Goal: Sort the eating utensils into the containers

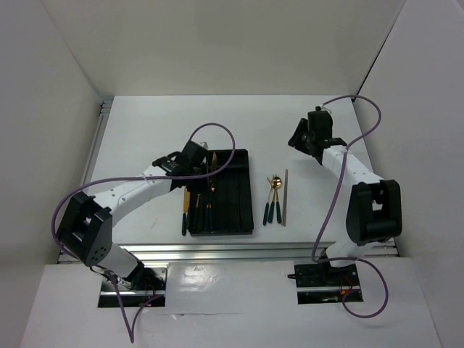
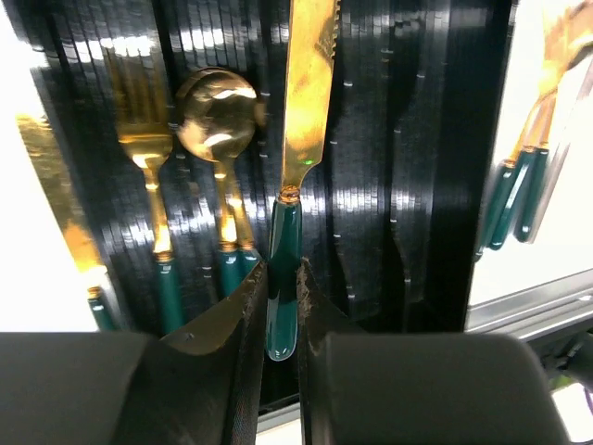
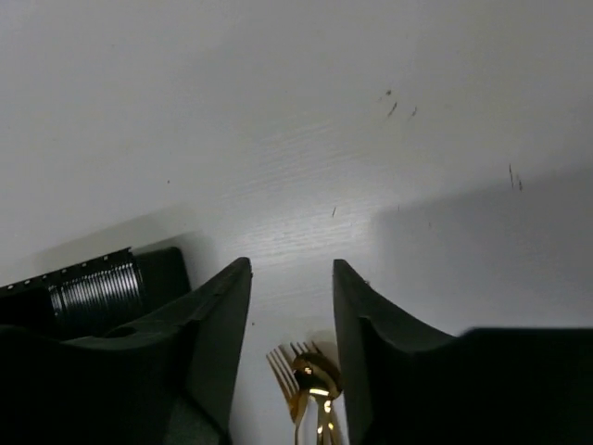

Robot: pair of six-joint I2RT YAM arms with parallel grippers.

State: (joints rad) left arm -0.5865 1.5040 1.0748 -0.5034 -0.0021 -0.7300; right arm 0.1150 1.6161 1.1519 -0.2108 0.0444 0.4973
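Jaws of the left gripper [image 2: 281, 273] pinch narrowly on the dark teal handle of a knife [image 2: 306, 102], gripping it near its butt end, so the long gold blade reaches out ahead over the black tray [image 2: 426, 185]. Below and left of the blade, a fork [image 2: 139, 120] and two spoons [image 2: 215, 111] already lie in the tray's lengthwise compartments; those to the right look bare. Another gold-bladed piece [image 2: 56, 204] lies along the tray's left wall, inside or just outside it I cannot tell. Right of the tray, on the white counter [image 1: 145, 130], two loose forks [image 3: 285, 366], a loose spoon [image 3: 315, 375] and the grey stick [image 1: 285, 197] wait side by side. Farthest back, the right gripper [image 3: 292, 269] hangs over the counter beyond their heads, jaws apart with nothing between them

Risk, as I judge it: the grip sits so far back that the blade may swing or slip on release, landing across a divider or in with the spoons. The right arm, coming down on such tightly bunched pieces, may nudge the neighbours or lift two at once
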